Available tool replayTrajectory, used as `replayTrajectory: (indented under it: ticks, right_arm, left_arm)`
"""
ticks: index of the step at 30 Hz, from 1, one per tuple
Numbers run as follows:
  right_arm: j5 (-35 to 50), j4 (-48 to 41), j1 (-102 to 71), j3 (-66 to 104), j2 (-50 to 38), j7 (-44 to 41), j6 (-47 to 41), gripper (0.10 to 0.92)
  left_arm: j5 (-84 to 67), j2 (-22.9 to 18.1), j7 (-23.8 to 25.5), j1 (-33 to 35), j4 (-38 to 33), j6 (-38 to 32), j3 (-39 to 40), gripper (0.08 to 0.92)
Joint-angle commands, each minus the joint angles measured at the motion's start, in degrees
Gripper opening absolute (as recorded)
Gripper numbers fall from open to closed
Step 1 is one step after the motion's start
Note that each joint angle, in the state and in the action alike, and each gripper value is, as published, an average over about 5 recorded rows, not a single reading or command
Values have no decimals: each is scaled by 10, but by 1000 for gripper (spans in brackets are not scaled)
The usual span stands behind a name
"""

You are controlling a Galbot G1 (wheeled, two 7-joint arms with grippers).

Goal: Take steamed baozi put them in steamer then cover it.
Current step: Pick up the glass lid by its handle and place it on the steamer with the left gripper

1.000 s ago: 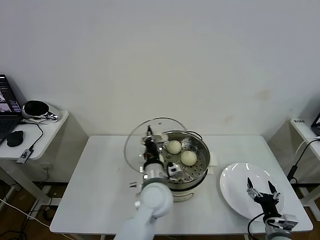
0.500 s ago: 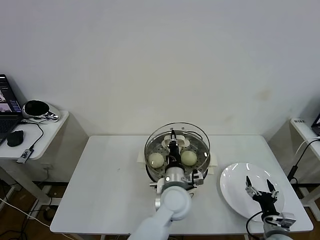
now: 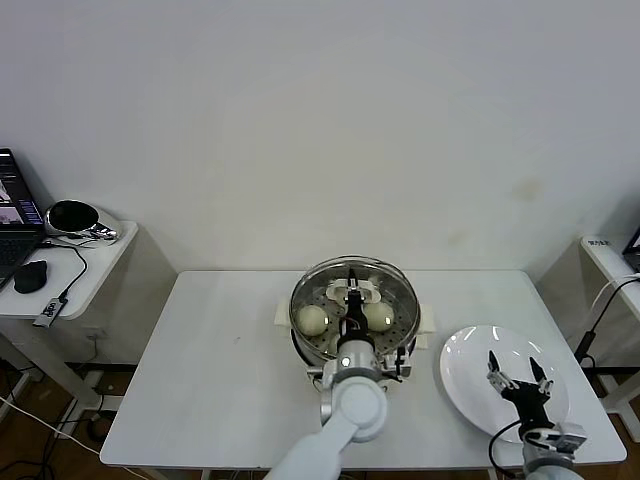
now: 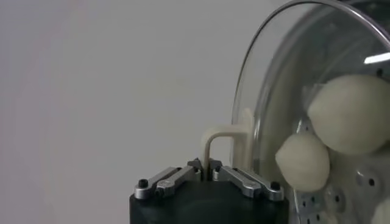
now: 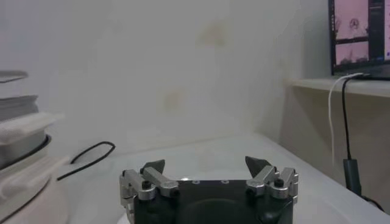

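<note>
The steamer (image 3: 303, 347) stands mid-table on its white base. Through the glass of the cover (image 3: 396, 288) I see three steamed baozi (image 3: 311, 320) (image 3: 379, 315) on the perforated tray. The cover lies level over the pot, its rim matching the pot's rim. My left gripper (image 3: 351, 292) is shut on the cover's cream handle (image 4: 220, 135) from the front. In the left wrist view, the left gripper (image 4: 205, 163) pinches that handle, and the baozi (image 4: 350, 113) (image 4: 303, 161) show behind the glass. My right gripper (image 3: 518, 375) (image 5: 206, 165) stands open and empty over the white plate (image 3: 470, 360).
The white table (image 3: 200, 380) carries only the steamer and the plate at the right. A black cable (image 5: 91, 157) trails by the steamer's base. A side table (image 3: 90, 270) with a laptop and mouse stands at the far left.
The left gripper has carried the cover from a tilted spot left of the steamer rightward and set it level over the pot. The right gripper has barely shifted.
</note>
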Motion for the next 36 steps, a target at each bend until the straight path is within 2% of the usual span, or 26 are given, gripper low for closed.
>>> replayTrajectory:
  ticks: [1,31,36]
  right_arm:
    - [-3,-1,1,-1,1,-1,0,823]
    - [-10,-1,-2,-5,5,-1,6,823]
    - [-10,-1,-2,-5,4,-1,5,823]
  left_arm:
    - [30,-1,27,1,15,27,5,133]
    - [16,1,53,-1,-3,25,7,137]
    - [17,2,60,4,-26,25,12,245]
